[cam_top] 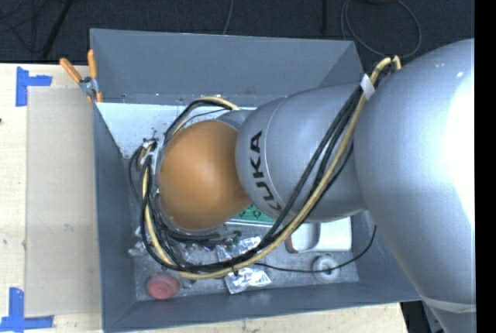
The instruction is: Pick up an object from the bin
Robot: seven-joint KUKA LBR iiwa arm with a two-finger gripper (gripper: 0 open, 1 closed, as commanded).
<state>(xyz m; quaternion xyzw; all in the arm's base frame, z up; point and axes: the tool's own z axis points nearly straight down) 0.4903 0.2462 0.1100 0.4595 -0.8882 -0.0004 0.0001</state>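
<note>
Camera view: arm (310, 134) lettered KUKA reaches into bin (225, 64).

You have loose things near the bin's (112, 246) front wall, among them a flat red round disc (162, 286) in the left corner, a crumpled silver foil wrapper (248, 278) mid-front, and a white rectangular block (325, 235) lying flat toward the right.
</note>
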